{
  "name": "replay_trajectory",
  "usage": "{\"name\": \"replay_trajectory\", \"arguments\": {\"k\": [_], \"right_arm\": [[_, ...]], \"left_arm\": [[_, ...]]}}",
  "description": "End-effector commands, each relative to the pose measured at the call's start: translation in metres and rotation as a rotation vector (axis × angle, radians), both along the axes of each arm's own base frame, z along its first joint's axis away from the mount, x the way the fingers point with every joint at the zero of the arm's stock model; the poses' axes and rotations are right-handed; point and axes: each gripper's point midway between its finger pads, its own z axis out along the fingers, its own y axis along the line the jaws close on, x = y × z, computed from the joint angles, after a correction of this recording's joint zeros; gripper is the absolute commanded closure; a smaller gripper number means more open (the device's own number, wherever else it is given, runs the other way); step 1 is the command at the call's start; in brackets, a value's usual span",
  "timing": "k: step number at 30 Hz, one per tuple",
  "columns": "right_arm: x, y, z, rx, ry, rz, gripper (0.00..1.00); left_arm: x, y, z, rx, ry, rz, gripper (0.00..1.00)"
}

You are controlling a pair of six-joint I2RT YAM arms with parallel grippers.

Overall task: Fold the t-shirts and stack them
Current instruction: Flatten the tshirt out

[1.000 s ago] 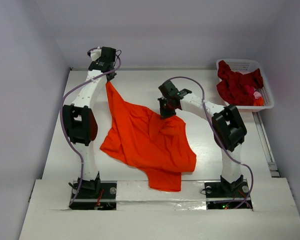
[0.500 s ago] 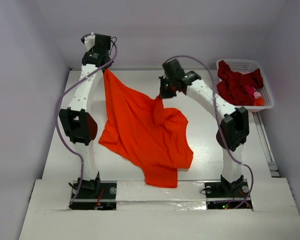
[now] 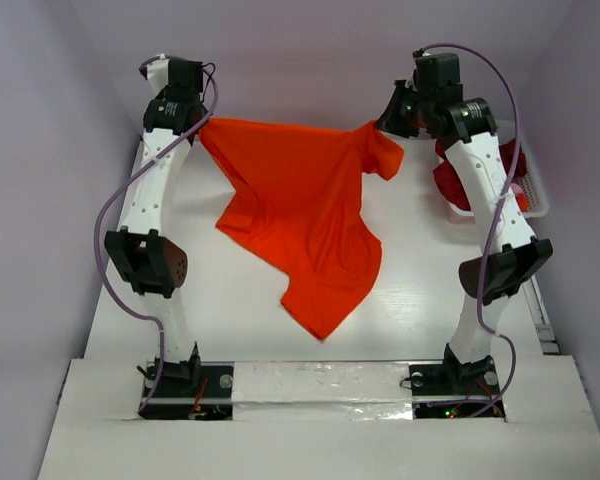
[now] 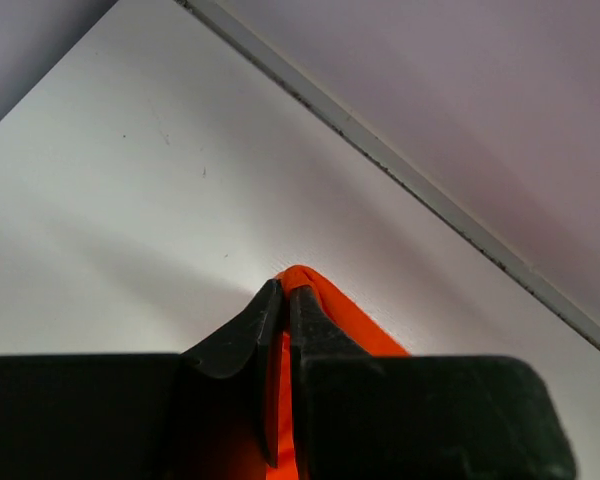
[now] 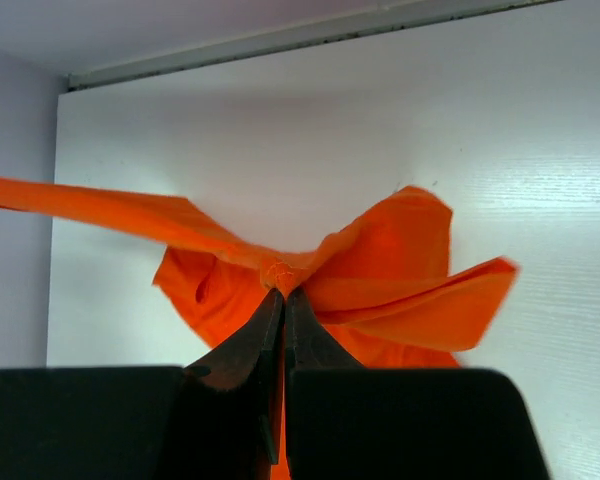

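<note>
Editor: Grippers first: how far open are they seen to be?

Photographer: Both are seen fully closed. The left gripper (image 3: pixel 202 124) is clamped on one upper corner of the orange t-shirt (image 3: pixel 300 200), with a thin fold of cloth pinched between its black fingers. The right gripper (image 3: pixel 382 124) is clamped on the opposite upper corner, beside a short sleeve that is left flaring out past the fingers.

Editor: And where is the shirt placed?

Photographer: It is held aloft between the two arms, toward the far edge of the white table (image 3: pixel 230 300). Its top edge is stretched almost level from one gripper to the other. The rest is left hanging in a loose, creased point toward the near side. Whether that lowest tip is touching the table cannot be told.

Editor: Anything else around, or in the way?

Photographer: The dark red t-shirts (image 3: pixel 446 185) are heaped in the white basket (image 3: pixel 536 195) at the far right corner. Both are largely hidden behind the right arm in the overhead view.
</note>
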Motion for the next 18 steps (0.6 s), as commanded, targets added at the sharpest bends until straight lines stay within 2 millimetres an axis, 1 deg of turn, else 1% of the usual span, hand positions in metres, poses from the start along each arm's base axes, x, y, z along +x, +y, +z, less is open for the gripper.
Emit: {"name": "replay_trajectory", "arguments": {"k": [1,2,3,6,7,8,10,11,12,13,14,15,16,17,18], "right_arm": [[-0.013,0.003,0.031,0.029,-0.056,0.037,1.0],[-0.013,0.003,0.033,0.027,-0.061,0.037,1.0],[-0.014,0.003,0.033,0.023,-0.064,0.041,1.0],[-0.021,0.003,0.036,0.021,-0.075,0.069,1.0],[-0.029,0.003,0.043,0.028,-0.089,0.081,1.0],[-0.03,0.003,0.037,0.023,-0.08,0.084,1.0],[-0.038,0.002,0.041,0.026,-0.091,0.095,1.0],[-0.045,0.0,0.049,0.031,-0.112,0.098,1.0],[-0.048,-0.001,0.05,0.033,-0.112,0.101,1.0],[-0.052,-0.001,0.055,0.039,-0.123,0.103,1.0],[-0.059,-0.003,0.065,0.045,-0.145,0.108,1.0],[-0.064,-0.004,0.071,0.051,-0.159,0.112,1.0],[-0.07,0.0,0.077,0.059,-0.17,0.126,1.0],[-0.073,0.0,0.081,0.066,-0.178,0.129,1.0],[-0.082,0.003,0.09,0.078,-0.198,0.144,1.0]], "left_arm": [[-0.021,0.009,0.073,-0.019,-0.161,0.008,1.0],[-0.023,0.014,0.078,-0.022,-0.172,0.015,1.0],[-0.027,0.014,0.088,-0.027,-0.195,0.015,1.0],[-0.037,0.012,0.105,-0.041,-0.235,-0.005,1.0],[-0.04,0.01,0.109,-0.047,-0.242,-0.018,1.0],[-0.043,0.009,0.113,-0.052,-0.252,-0.025,1.0],[-0.051,0.008,0.121,-0.055,-0.269,-0.04,1.0],[-0.054,0.006,0.121,-0.057,-0.266,-0.05,1.0],[-0.062,0.007,0.127,-0.056,-0.276,-0.054,1.0],[-0.066,0.007,0.131,-0.057,-0.282,-0.054,1.0],[-0.069,0.007,0.133,-0.058,-0.287,-0.058,1.0],[-0.078,0.008,0.139,-0.059,-0.305,-0.061,1.0],[-0.082,0.008,0.144,-0.062,-0.317,-0.061,1.0],[-0.092,0.007,0.148,-0.066,-0.331,-0.073,1.0],[-0.096,0.007,0.154,-0.072,-0.351,-0.08,1.0]]}}
